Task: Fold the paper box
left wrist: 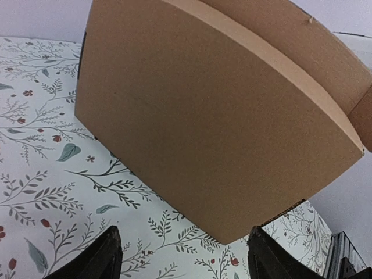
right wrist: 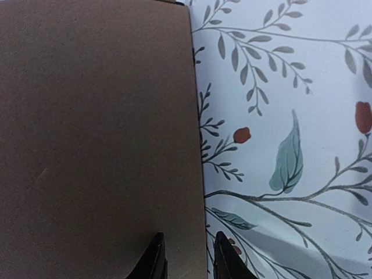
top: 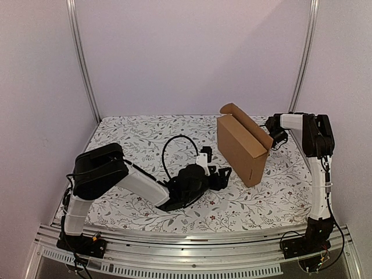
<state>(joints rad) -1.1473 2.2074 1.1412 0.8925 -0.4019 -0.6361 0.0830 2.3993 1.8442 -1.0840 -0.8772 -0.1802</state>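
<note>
**A:** Closest to us, what is the left gripper (top: 223, 172) doing?

**B:** It lies low over the table (top: 250, 203). Its jaws are spread wide with nothing between them, and it points at the paper box (top: 241, 145) just beyond.

**A:** How does the box sit?

**B:** It stands on a narrow side on the right half of the table, with its broad brown face toward that gripper. One flap (top: 233, 109) curls loose at the far top corner.

**A:** And the right gripper (top: 272, 138)?

**B:** It is at the box's far right side, low down near the table. In its wrist view the fingers (right wrist: 154, 261) are nearly together and a cardboard edge runs between them. I cannot tell whether they pinch it.

**A:** How will the box handle?

**B:** My guess is that it is light, stiff across the panels, and willing to bend only at the creases. Standing this tall, it could tip or skid on the cloth if pushed high up. The broad face looks too wide to grasp, so that side is better pushed. To hold it, I would straddle a panel edge or the flap, gently, since corrugated board dents.
</note>
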